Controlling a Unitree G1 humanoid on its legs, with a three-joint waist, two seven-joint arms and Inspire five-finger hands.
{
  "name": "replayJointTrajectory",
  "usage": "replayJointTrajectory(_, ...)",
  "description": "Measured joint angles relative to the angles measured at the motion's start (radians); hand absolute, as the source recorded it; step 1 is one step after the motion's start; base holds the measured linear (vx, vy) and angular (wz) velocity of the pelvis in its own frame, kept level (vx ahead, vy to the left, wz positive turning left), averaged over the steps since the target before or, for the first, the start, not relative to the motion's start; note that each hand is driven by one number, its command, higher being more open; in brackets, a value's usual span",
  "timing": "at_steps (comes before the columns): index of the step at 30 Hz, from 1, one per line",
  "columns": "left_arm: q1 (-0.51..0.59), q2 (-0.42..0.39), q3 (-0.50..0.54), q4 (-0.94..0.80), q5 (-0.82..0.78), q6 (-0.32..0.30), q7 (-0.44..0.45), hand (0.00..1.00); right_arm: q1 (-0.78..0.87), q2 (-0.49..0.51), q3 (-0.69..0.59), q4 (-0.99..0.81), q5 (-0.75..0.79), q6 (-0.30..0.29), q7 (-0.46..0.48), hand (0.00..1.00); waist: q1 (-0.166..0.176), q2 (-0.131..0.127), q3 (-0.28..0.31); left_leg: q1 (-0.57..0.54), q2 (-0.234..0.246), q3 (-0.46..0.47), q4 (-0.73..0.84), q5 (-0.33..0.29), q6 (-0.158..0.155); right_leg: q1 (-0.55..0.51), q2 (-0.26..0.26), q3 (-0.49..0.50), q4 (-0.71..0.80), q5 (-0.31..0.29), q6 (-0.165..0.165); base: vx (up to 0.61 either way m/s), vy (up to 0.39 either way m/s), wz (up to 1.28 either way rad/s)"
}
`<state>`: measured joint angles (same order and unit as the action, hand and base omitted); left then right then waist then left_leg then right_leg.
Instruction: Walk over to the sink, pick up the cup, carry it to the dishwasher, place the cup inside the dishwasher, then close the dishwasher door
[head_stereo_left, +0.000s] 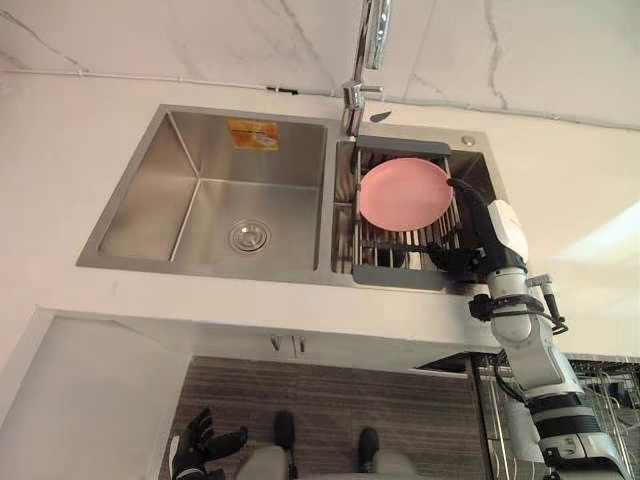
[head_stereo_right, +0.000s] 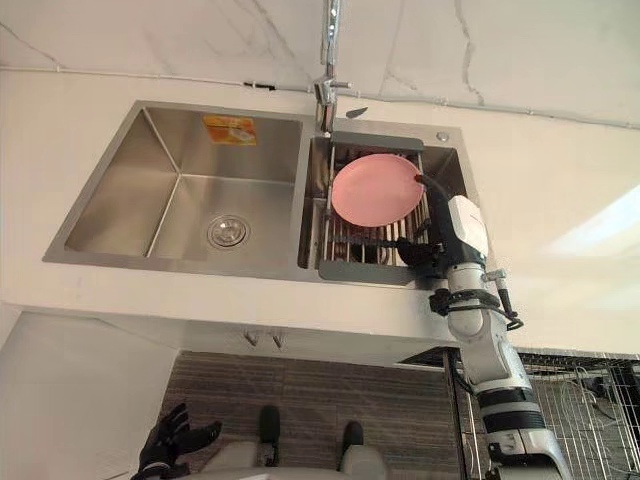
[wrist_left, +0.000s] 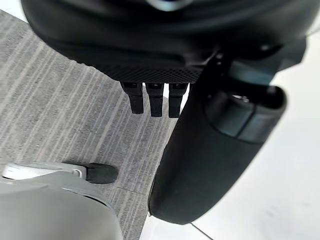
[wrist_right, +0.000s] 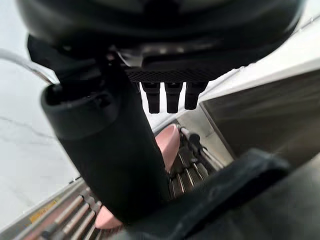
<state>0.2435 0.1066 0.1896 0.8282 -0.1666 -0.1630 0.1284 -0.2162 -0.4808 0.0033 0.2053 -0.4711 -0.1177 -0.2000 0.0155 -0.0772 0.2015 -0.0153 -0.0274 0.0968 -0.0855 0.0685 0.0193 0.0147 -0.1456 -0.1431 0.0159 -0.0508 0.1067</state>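
Observation:
A steel double sink (head_stereo_left: 210, 200) is set in the white counter. Its right basin holds a drain rack (head_stereo_left: 400, 272) with a pink plate (head_stereo_left: 403, 193) leaning in it. My right hand (head_stereo_left: 465, 258) reaches over the rack's near right corner, fingers straight and pointing left at a small dark shape (head_stereo_left: 392, 256) under the plate's near edge. I cannot tell whether that shape is the cup. In the right wrist view the plate (wrist_right: 167, 141) and rack bars (wrist_right: 196, 159) show past the fingers, which hold nothing. My left hand (head_stereo_left: 205, 442) hangs low at the left, fingers spread.
A chrome faucet (head_stereo_left: 366, 55) rises behind the divide between the basins. The left basin has a drain (head_stereo_left: 248, 236) and nothing else in it. Below the counter at the right is a wire dishwasher rack (head_stereo_right: 575, 392). White cabinet fronts (head_stereo_left: 90, 410) stand at the lower left.

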Motion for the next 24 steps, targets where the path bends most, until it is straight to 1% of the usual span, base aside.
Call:
replayJointTrajectory(4, -0.007, 0.0, -0.001, -0.006, 0.0, -0.006, 0.001, 0.9, -0.031, -0.033, 0.033, 0.022, -0.042, 0.009, -0.004, 0.9, 0.008, 0.001, 0.021, -0.008, -0.001, -0.002, 0.002, 0.0, 0.0, -0.008, -0.001, 0.0, 0.002, 0.0, 0.0, 0.0, 0.0, 0.0)
replayJointTrajectory(8, -0.014, -0.001, -0.001, -0.01, -0.008, -0.018, 0.002, 0.9, -0.065, -0.073, 0.054, 0.023, -0.083, 0.017, -0.01, 0.9, 0.008, 0.003, 0.041, -0.026, -0.002, -0.006, 0.017, 0.0, 0.0, -0.02, -0.003, 0.003, 0.01, 0.0, 0.0, 0.0, 0.004, -0.02)
replayJointTrajectory(12, -0.021, -0.001, -0.002, -0.012, -0.01, -0.02, 0.002, 0.9, -0.112, -0.092, 0.082, 0.047, -0.115, 0.021, -0.01, 0.9, 0.007, 0.004, 0.052, -0.039, -0.001, -0.008, 0.027, 0.0, 0.0, -0.036, -0.003, 0.005, 0.021, 0.0, 0.0, -0.03, 0.003, -0.01)
replayJointTrajectory(13, -0.028, 0.0, -0.002, -0.013, -0.01, -0.02, 0.002, 0.9, -0.126, -0.102, 0.093, 0.053, -0.123, 0.021, -0.01, 0.9, 0.008, 0.004, 0.065, -0.04, 0.0, -0.01, 0.031, 0.0, 0.0, -0.037, -0.003, 0.004, 0.025, 0.0, 0.0, -0.09, 0.005, 0.03)
replayJointTrajectory(16, -0.033, 0.001, -0.002, -0.015, -0.012, -0.022, 0.003, 0.9, -0.149, -0.106, 0.094, 0.059, -0.144, 0.028, -0.01, 0.9, 0.009, 0.005, 0.073, -0.058, 0.0, -0.013, 0.04, -0.001, -0.001, -0.058, -0.004, 0.004, 0.037, 0.0, 0.0, -0.08, 0.01, 0.02)
replayJointTrajectory(22, -0.041, 0.002, -0.003, -0.015, -0.012, -0.023, 0.019, 0.9, -0.167, -0.105, 0.099, 0.059, -0.166, 0.04, -0.015, 0.9, 0.011, 0.003, 0.085, -0.07, 0.003, -0.014, 0.05, -0.001, -0.001, -0.064, -0.004, 0.003, 0.047, 0.0, -0.001, -0.01, 0.003, 0.01)
replayJointTrajectory(24, -0.049, 0.002, -0.003, -0.014, -0.012, -0.023, 0.021, 0.9, -0.168, -0.102, 0.099, 0.054, -0.195, 0.043, -0.026, 0.9, 0.011, 0.003, 0.085, -0.076, 0.005, -0.015, 0.053, 0.0, -0.001, -0.068, -0.002, 0.003, 0.049, 0.001, -0.003, 0.0, 0.0, 0.0)
